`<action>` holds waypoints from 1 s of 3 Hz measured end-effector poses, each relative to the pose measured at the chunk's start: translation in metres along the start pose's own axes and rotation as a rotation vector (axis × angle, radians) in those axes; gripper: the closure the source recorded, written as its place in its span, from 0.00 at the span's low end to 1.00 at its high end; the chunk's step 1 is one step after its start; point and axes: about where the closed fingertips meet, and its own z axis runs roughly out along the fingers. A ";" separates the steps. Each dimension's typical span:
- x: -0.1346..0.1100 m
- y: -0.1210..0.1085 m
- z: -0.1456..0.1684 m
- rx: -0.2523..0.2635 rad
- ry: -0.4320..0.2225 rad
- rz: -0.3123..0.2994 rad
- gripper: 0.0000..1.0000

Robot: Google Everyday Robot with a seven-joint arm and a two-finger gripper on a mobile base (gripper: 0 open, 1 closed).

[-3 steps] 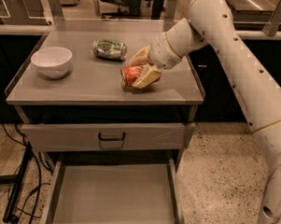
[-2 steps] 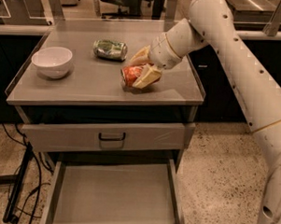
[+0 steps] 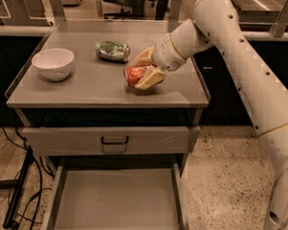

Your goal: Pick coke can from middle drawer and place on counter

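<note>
The tan two-finger claw [image 3: 142,69] is letting go of the small red-orange coke can [image 3: 133,76], which rests unmoved on the flat grey metal table [image 3: 87,91] right beneath the claw, so probably only withdrawing remains.

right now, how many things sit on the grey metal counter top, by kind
soda cans: 2, the red-orange coke can and the green and silver can lying on its side
bowls: 1, the round white bowl
total: 3, all on the grey metal counter; the robot's gripper is at the red-orange coke can
</note>
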 end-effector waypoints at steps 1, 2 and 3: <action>0.000 0.000 0.000 0.000 0.000 0.000 0.03; 0.000 0.000 0.000 0.000 0.000 0.000 0.00; 0.000 0.000 0.000 0.000 0.000 0.000 0.00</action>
